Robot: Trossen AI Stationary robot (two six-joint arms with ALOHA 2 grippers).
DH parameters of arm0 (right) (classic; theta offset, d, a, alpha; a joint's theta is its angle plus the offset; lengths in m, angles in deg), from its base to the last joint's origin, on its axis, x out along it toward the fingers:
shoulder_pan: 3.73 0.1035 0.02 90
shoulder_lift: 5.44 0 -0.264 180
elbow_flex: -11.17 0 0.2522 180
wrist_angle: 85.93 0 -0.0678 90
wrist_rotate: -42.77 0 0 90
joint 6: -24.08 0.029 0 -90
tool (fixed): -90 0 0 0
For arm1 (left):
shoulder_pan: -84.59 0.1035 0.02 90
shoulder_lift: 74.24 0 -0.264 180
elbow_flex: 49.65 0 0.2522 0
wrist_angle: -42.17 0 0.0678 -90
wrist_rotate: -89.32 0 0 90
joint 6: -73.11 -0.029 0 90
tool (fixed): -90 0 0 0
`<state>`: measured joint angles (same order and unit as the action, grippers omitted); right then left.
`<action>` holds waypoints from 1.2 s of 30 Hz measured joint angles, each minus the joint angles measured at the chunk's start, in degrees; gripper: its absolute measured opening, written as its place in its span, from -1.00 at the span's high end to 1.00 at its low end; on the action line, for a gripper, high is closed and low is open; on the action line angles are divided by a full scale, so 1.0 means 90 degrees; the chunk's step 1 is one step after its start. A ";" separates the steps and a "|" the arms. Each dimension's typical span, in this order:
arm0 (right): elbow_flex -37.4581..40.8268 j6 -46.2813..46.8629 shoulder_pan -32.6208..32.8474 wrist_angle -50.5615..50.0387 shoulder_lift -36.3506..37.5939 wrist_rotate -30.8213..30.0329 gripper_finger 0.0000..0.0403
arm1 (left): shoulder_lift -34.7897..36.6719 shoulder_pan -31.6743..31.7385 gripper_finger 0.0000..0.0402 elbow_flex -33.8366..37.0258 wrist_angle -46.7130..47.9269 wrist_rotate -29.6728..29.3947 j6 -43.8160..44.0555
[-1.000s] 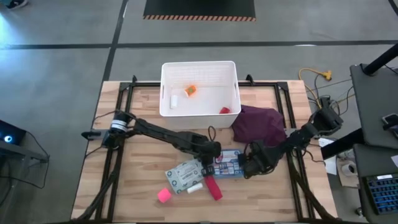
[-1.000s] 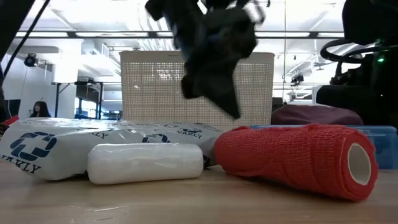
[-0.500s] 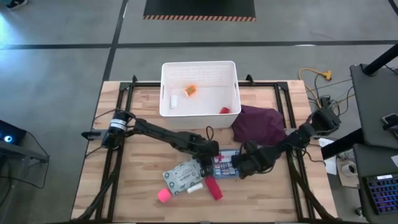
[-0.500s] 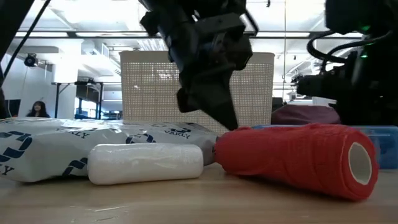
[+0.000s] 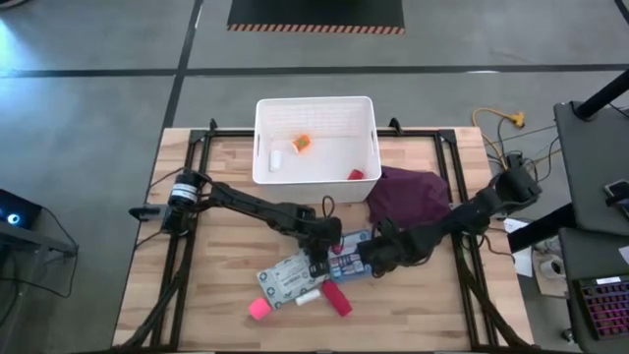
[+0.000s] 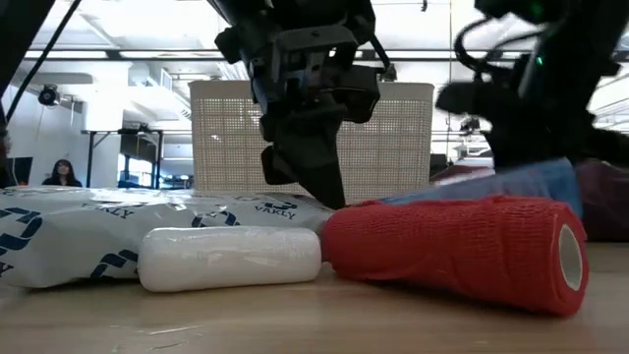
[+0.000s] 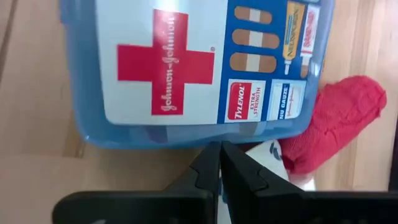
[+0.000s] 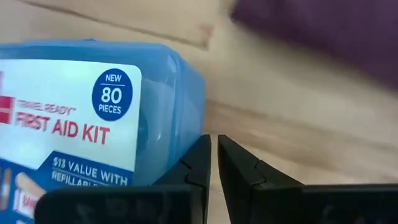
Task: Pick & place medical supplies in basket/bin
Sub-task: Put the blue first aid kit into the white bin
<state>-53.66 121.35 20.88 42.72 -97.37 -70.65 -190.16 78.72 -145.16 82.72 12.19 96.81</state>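
My left gripper [image 5: 316, 264] and right gripper [image 5: 366, 260], both pinched together, have closed in flanking the first-aid box [image 5: 346, 266]; it now tilts, ungrasped.

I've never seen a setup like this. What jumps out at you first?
Two dark arms meet over a blue first-aid kit at the table's near middle, the left hand and right hand shut at opposite ends of it. Beside it lies a red bandage roll, and a white bin waits at the far edge.
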 joint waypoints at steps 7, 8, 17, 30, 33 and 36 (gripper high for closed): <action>-0.0980 -0.1326 -0.0186 0.0447 0.0426 -0.0916 0.87 | -0.0061 -0.0026 1.00 0.0018 -0.0142 0.0057 -0.0355; -0.1072 -0.1478 -0.0206 0.0565 0.0441 -0.0908 0.87 | -0.0063 -0.0029 1.00 0.0019 -0.0255 -0.0117 -0.0390; -0.1748 -0.2388 -0.0384 0.0795 0.0171 -0.0393 0.87 | -0.0043 0.0094 1.00 0.0164 -0.0616 -0.1070 -0.0372; -0.2037 -0.3204 -0.0383 0.1238 0.0131 -0.0299 0.77 | 0.0073 0.0095 1.00 0.0111 -0.0682 -0.1046 -0.0341; -0.2491 -0.3111 -0.0265 -0.0238 0.0198 -0.0373 0.69 | 0.0076 0.0100 1.00 0.0111 -0.0810 -0.1093 -0.0340; -0.2924 -0.2391 0.0004 -0.2116 0.0270 -0.0427 0.59 | 0.0076 0.0100 1.00 0.0114 -0.0818 -0.1136 -0.0337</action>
<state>-79.97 99.83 20.92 23.68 -94.93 -74.49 -189.48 79.62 -144.14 75.36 1.97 93.77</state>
